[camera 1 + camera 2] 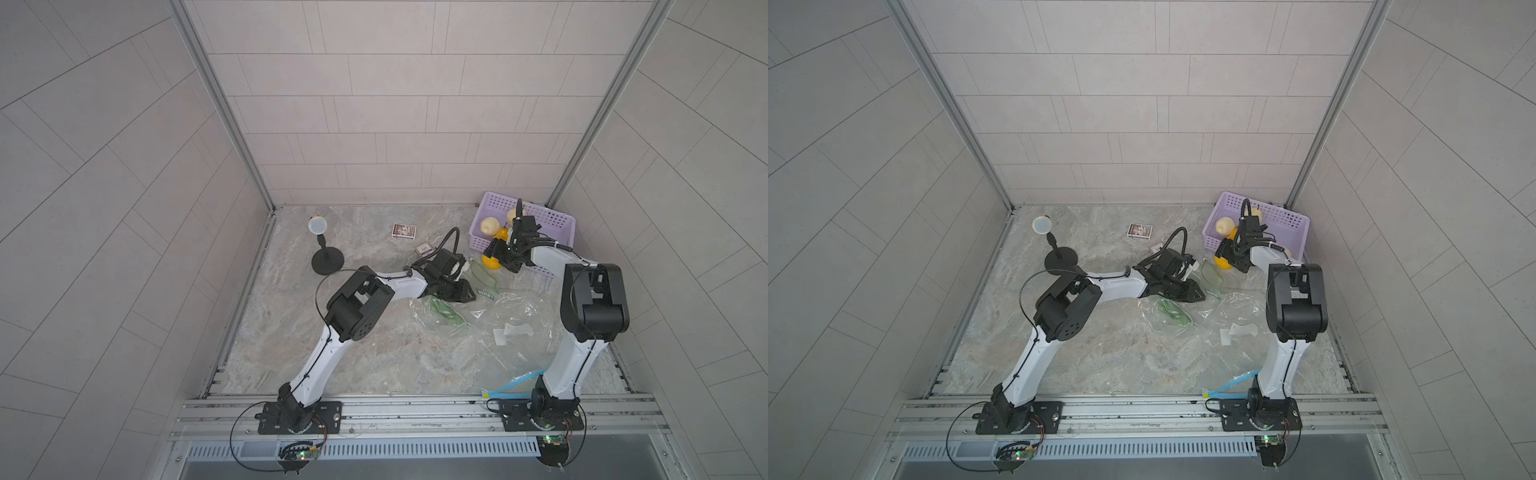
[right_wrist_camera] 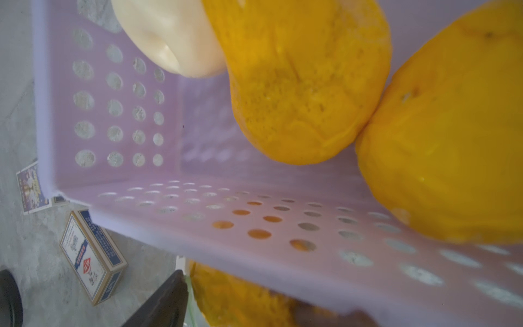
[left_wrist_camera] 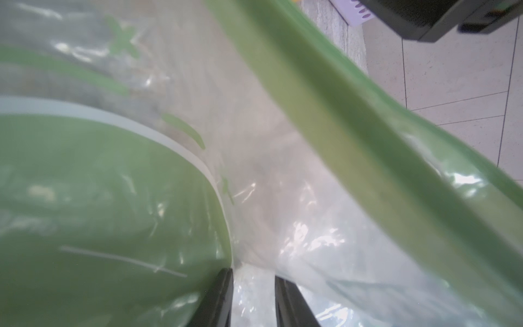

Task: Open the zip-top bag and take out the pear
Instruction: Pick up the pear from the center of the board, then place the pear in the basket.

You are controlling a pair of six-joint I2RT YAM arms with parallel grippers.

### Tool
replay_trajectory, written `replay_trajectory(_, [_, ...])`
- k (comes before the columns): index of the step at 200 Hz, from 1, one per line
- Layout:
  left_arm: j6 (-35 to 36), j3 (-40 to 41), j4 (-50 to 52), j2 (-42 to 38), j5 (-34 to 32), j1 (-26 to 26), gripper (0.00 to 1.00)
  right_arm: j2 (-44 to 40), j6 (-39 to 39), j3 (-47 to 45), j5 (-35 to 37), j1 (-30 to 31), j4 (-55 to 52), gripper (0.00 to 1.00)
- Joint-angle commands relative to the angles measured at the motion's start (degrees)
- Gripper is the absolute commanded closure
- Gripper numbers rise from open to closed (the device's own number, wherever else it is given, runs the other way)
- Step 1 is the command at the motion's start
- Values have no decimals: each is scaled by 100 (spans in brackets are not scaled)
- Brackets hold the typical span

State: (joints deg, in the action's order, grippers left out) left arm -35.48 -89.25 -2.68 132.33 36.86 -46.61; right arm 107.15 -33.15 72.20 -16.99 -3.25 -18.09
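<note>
**Top views: pear at the bag's rim, just outside the basket**

Far left of the surface (image 1: pixel 374 361): a small lamp (image 1: pixel 322 245), upright on a round black base. Next along, a card box (image 1: pixel 404 231) lies flat, with a smaller box (image 1: pixel 423 249) near the left arm's cable.

The left hand (image 1: pixel 457 291) is low on the zip-top bag (image 1: pixel 446 313). In the left wrist view its fingers (image 3: pixel 223 294) are apart over clear film, and the bag's green strip runs across above them. The bag lies crumpled mid-surface, green rim raised toward the basket.

The pear (image 1: pixel 490 263), yellow-orange, sits at that rim, just outside the near wall of the purple basket (image 1: pixel 552 224). The right hand (image 1: pixel 502 258) straddles it. The right wrist view shows one finger (image 2: pixel 167 297) beside the pear and the other blurred, so I cannot tell whether it is gripping.

Inside the basket are pale fruits (image 1: pixel 489 225) and two orange fruits (image 2: pixel 305 85), which touch each other.
</note>
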Motion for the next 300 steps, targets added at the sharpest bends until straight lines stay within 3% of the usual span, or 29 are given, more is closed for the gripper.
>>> replay_trajectory(1, [-3,640,111,-175,-112,79,68,49,88,71,559,125,-96,38])
replay_trajectory(14, [36,958,11,-319,-111,145,68,-90,155,25,690,215,-85,52])
replay_trajectory(39, [166,1462,-45,-556,-178,336,67,-584,195,-128,521,353,-90,67])
replay_trajectory(58, [356,1607,91,-674,-278,436,66,-1129,130,-349,312,395,-89,72])
replay_trajectory(93, [945,1444,666,-744,-827,413,66,-1963,-117,-405,-174,46,-190,70])
replay_trajectory(117, [1200,1195,857,-703,-935,302,65,-1996,-142,63,2,-508,-354,65])
replay_trajectory(129, [1226,1103,852,-764,-985,259,61,-1658,-150,523,-10,-861,-635,50])
replay_trajectory(158, [906,872,595,-1150,-730,259,38,-780,-68,1441,-155,-1385,-1025,23])
replay_trajectory(164, [846,792,609,-1254,-713,258,27,-674,-22,1564,-291,-1422,-1047,19])
replay_trajectory(185, [754,475,794,-1626,-699,288,20,-740,103,1663,-601,-1433,-1001,9])
replay_trajectory(215, [853,97,1158,-2114,-742,350,14,-1544,155,1013,-721,-1442,-711,6])
replay_trajectory(244, [1030,163,1236,-2911,-902,446,11,-3009,381,-471,-1066,-1321,-134,4])
replay_trajectory(257, [1189,627,1016,-3531,-1199,462,8,-3792,839,-1171,-561,-1092,-230,1])
replay_trajectory(268, [1260,1281,657,-4104,-1623,460,0,-4290,995,-1687,677,-883,-466,0])
replay_trajectory(275, [1237,1805,295,-4475,-1872,471,0,-4436,834,-1911,1025,-999,-600,0])
replay_trajectory(289, [1229,2611,115,-5135,-2106,571,0,-4585,479,-2270,585,-1398,-561,0])
replay_trajectory(300, [1394,3180,162,-5650,-2347,581,0,-4734,494,-2562,48,-1336,-339,0])
